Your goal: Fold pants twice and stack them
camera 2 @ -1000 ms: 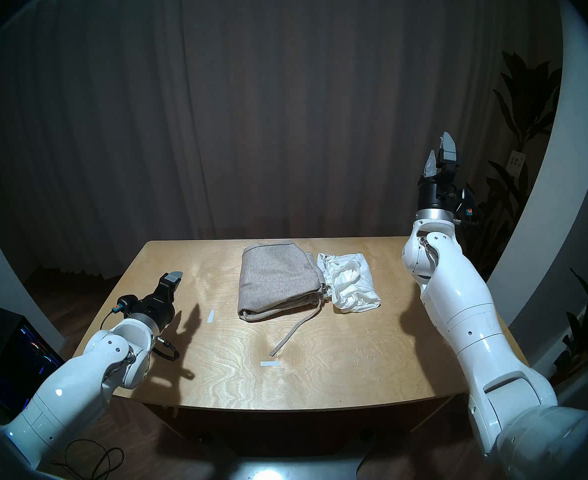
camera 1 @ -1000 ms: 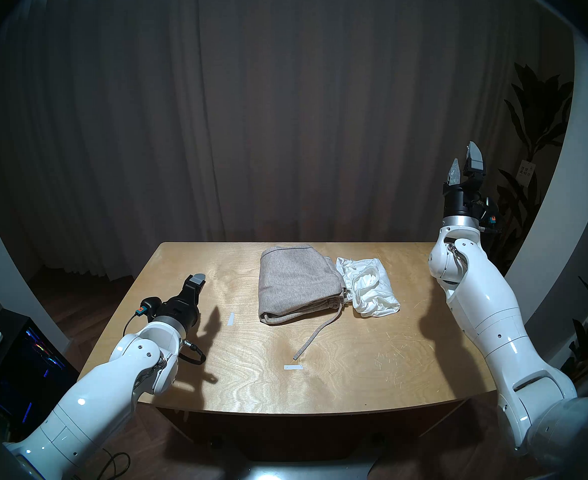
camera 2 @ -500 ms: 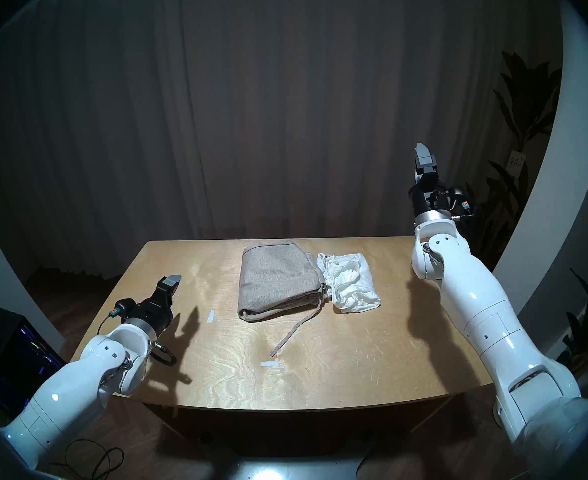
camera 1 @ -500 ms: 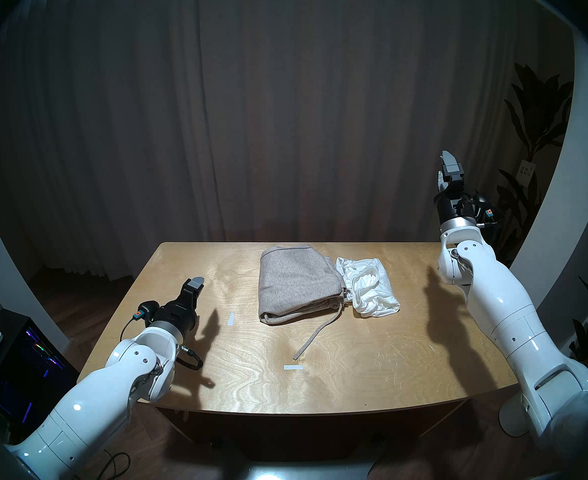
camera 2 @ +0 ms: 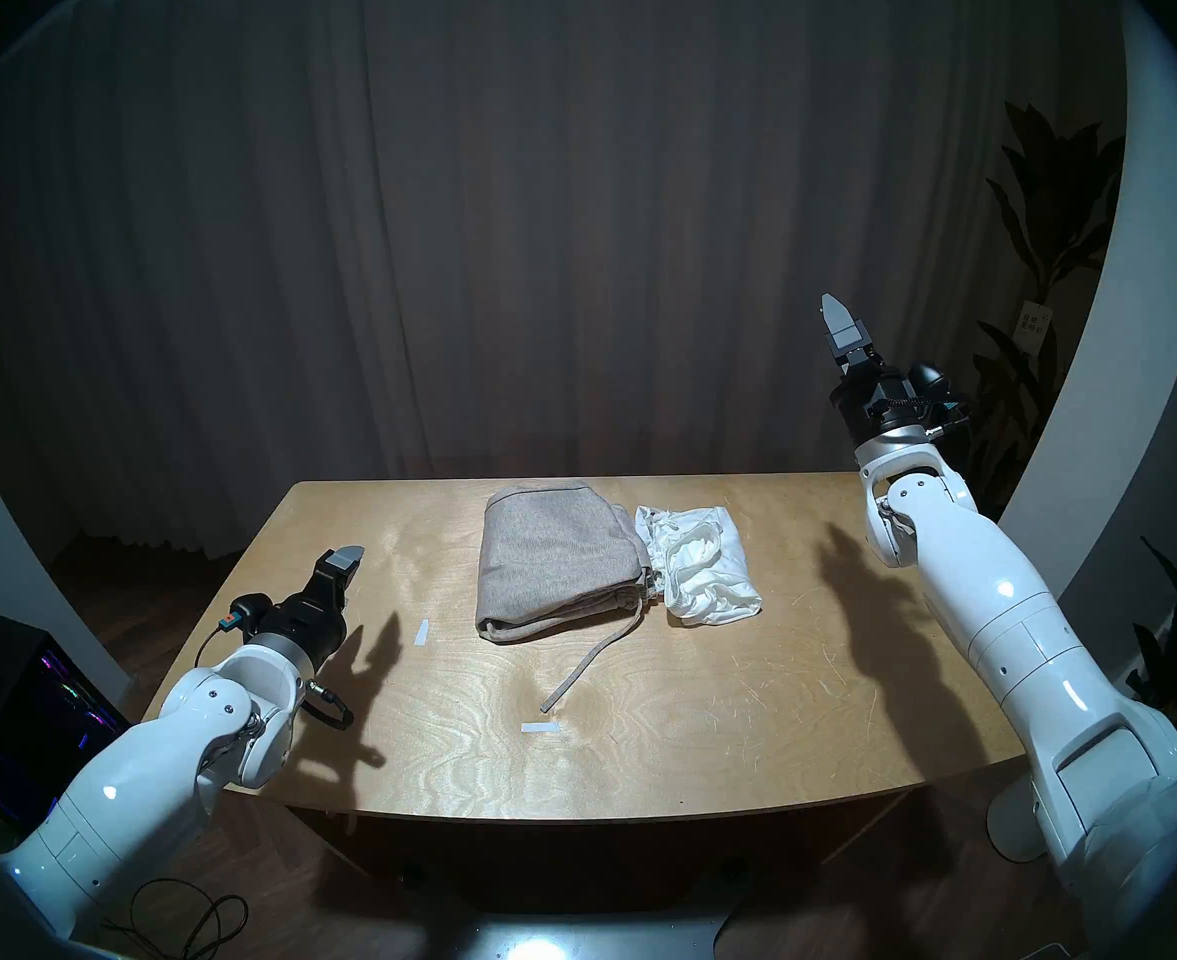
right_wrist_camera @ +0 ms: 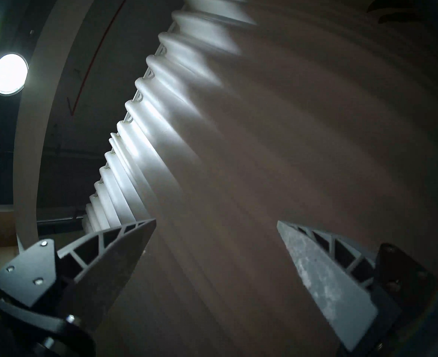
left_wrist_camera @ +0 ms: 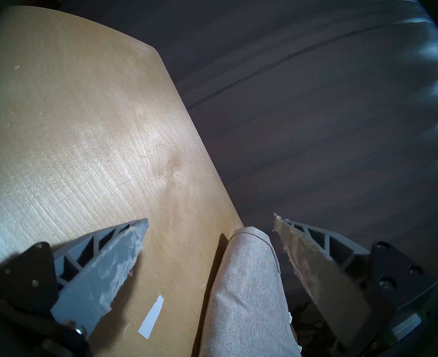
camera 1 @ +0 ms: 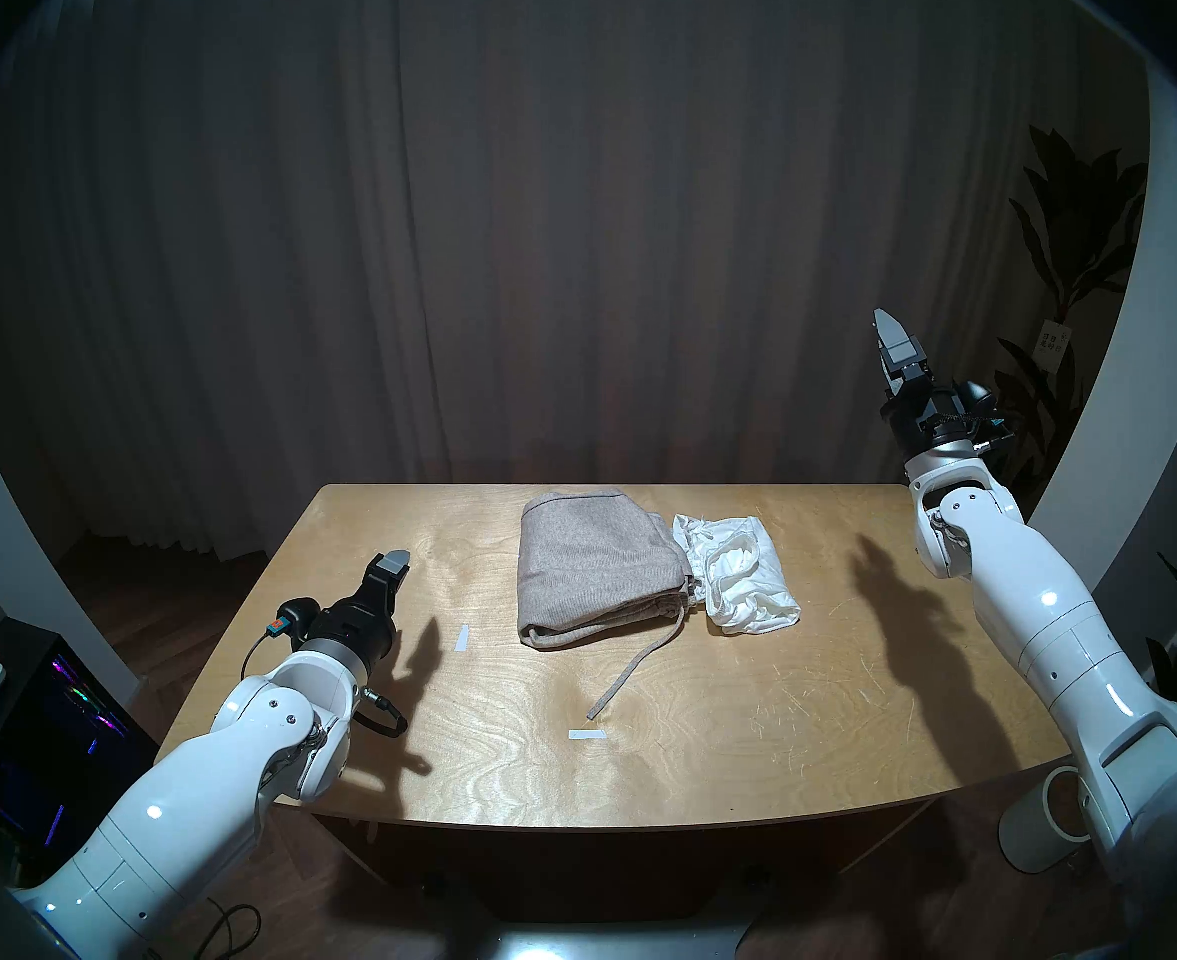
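Folded grey-beige pants (camera 1: 598,572) touching crumpled white shorts (camera 1: 738,577).

A pale wooden table (camera 1: 745,695) stands on a dark wood floor (camera 1: 156,591) before a long pleated curtain (camera 1: 571,245), with a leafy plant (camera 1: 1070,245) to the table's right and a round ceiling lamp (right_wrist_camera: 9,73) above.

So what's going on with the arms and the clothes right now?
Left gripper, right gripper open, empty. Grey pants folded; white shorts alongside, unstacked. Nothing blocking.
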You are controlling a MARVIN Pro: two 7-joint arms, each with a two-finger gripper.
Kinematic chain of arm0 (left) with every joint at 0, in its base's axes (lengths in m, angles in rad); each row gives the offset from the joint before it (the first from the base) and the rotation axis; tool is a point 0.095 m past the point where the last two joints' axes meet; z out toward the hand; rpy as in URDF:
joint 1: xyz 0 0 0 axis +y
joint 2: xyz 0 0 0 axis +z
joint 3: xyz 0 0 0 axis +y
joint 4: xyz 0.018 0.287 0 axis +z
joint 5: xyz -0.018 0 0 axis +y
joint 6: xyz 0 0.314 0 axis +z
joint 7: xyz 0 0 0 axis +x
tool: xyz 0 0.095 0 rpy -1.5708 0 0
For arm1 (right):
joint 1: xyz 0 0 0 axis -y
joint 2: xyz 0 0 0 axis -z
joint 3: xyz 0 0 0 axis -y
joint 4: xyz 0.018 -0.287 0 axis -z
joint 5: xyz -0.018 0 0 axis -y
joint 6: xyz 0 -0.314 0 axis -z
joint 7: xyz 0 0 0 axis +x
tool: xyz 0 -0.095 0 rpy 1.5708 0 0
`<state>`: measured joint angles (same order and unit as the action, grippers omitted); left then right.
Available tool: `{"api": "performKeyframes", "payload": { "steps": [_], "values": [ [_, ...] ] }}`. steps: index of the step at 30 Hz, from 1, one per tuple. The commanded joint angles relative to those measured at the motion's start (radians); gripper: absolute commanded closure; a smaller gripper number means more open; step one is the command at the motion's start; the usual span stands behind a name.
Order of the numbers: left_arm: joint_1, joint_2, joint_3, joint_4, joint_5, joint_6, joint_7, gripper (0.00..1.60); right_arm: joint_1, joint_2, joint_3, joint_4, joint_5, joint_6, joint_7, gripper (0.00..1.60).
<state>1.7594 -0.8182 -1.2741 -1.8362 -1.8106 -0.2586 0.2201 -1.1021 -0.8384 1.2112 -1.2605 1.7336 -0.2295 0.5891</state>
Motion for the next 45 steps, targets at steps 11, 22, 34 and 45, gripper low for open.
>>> {"api": "performKeyframes", "payload": {
  "steps": [11, 22, 34, 45],
  "values": [
    [-0.048, -0.008, 0.016, 0.001, 0.01, 0.026, -0.004, 0.0, 0.018, 0.161, -0.059, 0.056, -0.147, 0.138, 0.135, 0.0],
    [-0.065, -0.017, 0.019, 0.009, 0.013, 0.038, -0.011, 0.0, 0.074, 0.134, -0.117, 0.18, -0.252, 0.154, 0.239, 0.0],
    [-0.069, -0.014, 0.013, 0.009, 0.018, 0.041, -0.018, 0.0, 0.105, 0.107, -0.124, 0.223, -0.263, 0.144, 0.317, 0.0],
    [-0.093, -0.027, 0.029, 0.03, 0.016, 0.068, -0.013, 0.0, 0.014, 0.226, -0.141, 0.165, -0.475, 0.091, 0.344, 0.0]
  ]
}}
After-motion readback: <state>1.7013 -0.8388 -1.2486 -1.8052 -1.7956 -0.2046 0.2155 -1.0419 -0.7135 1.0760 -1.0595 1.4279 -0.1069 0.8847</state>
